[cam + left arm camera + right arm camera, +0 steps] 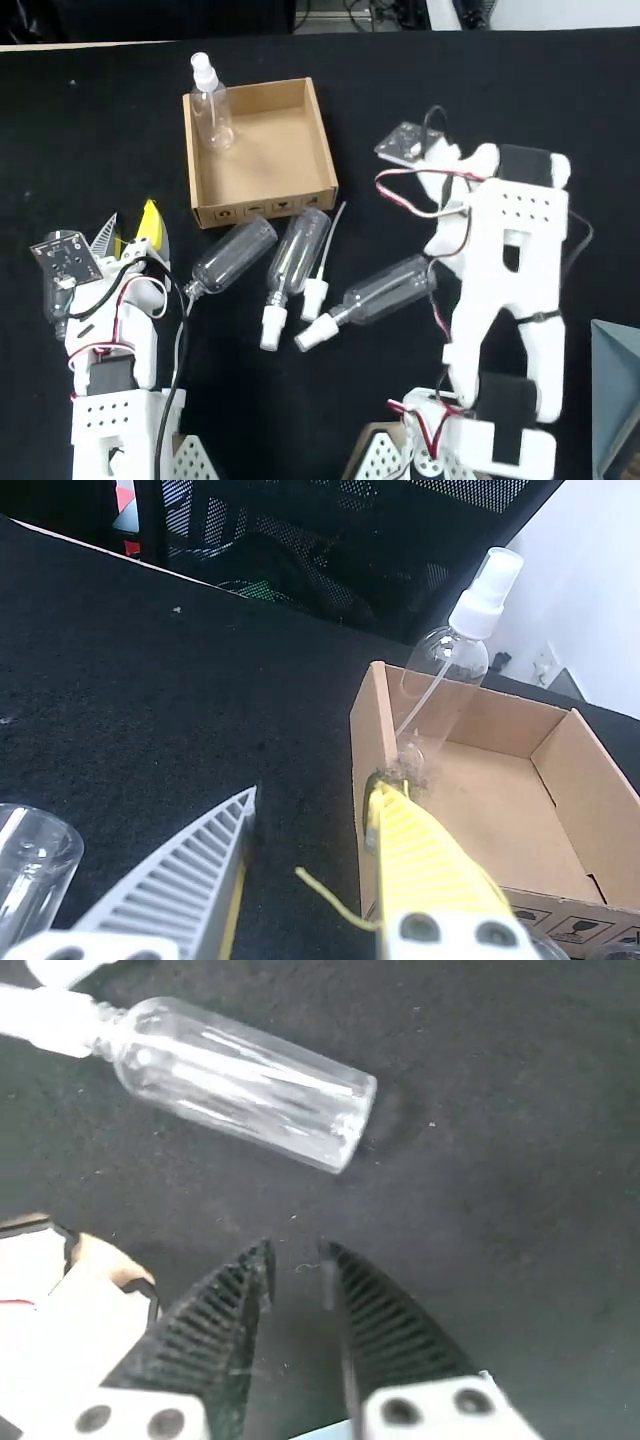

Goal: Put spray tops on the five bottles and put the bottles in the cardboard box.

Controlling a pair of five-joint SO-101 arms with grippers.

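Bottle [212,108]: clear, upright in box [270,140], white top [202,66] on.
Left gripper [315,798]: I see it spread.
Right gripper [295,1252]: slightly parted.

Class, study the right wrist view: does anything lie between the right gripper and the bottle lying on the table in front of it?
Nothing visible does. Just bare black table lies between the right gripper and the bottle; the gripper is open and apart from it.

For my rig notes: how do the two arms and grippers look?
Both arms are white and perforated, with black motors and red, white, black cables. The left gripper has one grey, one yellow ribbed finger; the right gripper, two black.
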